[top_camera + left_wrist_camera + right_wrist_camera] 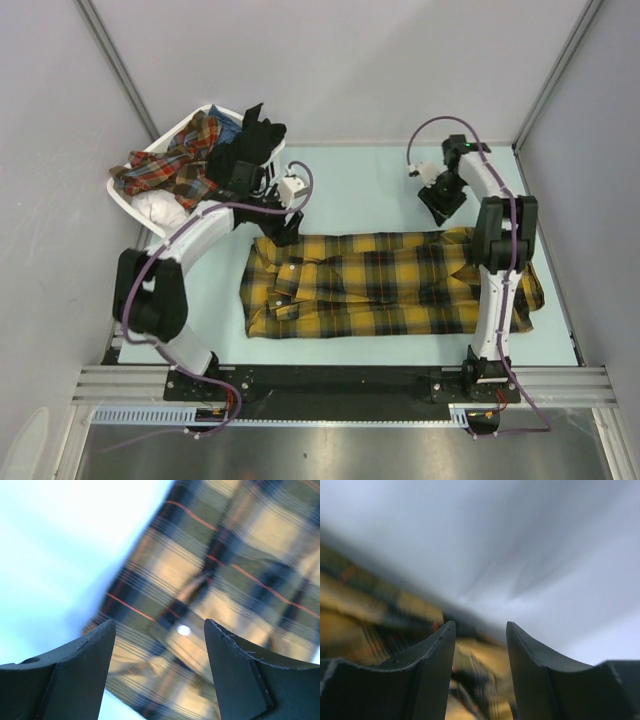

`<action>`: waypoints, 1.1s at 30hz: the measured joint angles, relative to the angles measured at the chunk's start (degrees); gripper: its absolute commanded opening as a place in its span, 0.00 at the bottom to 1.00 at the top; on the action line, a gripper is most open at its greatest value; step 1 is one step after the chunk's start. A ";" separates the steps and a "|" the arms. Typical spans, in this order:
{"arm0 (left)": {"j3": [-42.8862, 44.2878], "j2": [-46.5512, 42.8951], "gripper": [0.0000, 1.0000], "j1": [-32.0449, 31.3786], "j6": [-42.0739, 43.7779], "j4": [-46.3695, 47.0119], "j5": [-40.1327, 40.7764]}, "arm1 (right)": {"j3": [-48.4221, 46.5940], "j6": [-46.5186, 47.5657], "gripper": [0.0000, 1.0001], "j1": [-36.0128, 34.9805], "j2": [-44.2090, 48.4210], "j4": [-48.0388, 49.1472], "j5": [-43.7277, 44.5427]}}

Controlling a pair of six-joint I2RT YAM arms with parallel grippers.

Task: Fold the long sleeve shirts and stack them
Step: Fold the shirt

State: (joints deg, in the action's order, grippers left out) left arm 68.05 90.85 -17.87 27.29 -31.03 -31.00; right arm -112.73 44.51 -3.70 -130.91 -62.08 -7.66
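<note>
Top external: left gripper (288,228) spread, empty, plaid shirt (390,285) far edge beneath it; right gripper (440,205) spread, empty, shirt edge just nearward; bare table (360,190) beyond both.

**A:** How much of the shirt (380,285) shows near the bench's (360,185) right edge?

**B:** Not all. The right arm (495,290) crosses it and covers a strip. At its far left corner the left pincer (287,226) hides the cloth beneath.

**A:** The wrist views?

**B:** On the right wrist the plaid is a smear with no detail. On the left wrist it's blurred and cut off at top, right and bottom.

**A:** The basket (170,133)?

**B:** Its rim is partly buried under clothes (185,160). I can't count them.
</note>
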 measured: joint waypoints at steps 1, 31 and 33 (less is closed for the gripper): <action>2.10 2.29 0.77 -0.02 0.74 -0.42 0.24 | 1.03 0.39 0.50 1.31 1.40 -0.63 -0.24; 13.20 15.98 0.79 -1.09 7.32 -8.59 2.95 | 18.05 -24.33 0.46 33.05 12.41 2.19 -21.92; 13.03 15.76 0.79 -1.09 7.23 -8.52 3.02 | 18.95 -24.83 0.36 32.81 12.17 2.21 -21.68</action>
State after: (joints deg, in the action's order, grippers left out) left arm 81.08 106.61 -18.96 34.52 -39.55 -27.99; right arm -93.78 19.68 29.10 -118.74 -59.88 -29.34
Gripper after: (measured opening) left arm 0.788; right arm 0.465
